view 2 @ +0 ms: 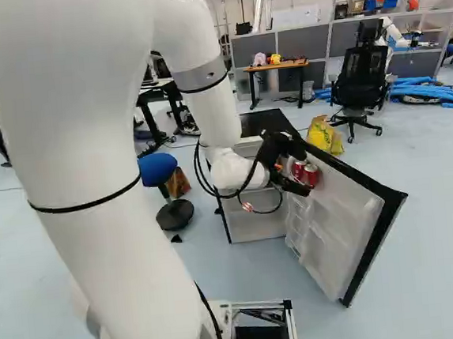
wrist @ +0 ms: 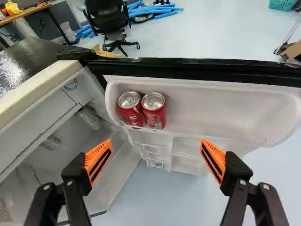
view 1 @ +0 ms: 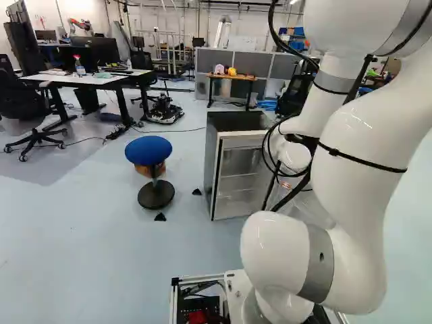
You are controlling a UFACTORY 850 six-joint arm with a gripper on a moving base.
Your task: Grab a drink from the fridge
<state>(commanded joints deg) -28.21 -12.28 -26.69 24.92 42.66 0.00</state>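
Picking a soda can [wrist: 154,112]: approach step, I reckon; next it probably needs to shift over, straddle just one, then close
Gripper [wrist: 156,142]: one, fingers spread wide, holding nothing
Soda cans: two, both red, side by side at the hinge end of the door shelf [wrist: 216,110]
Fridge [view 1: 236,121]: just one, door [view 2: 364,205] open
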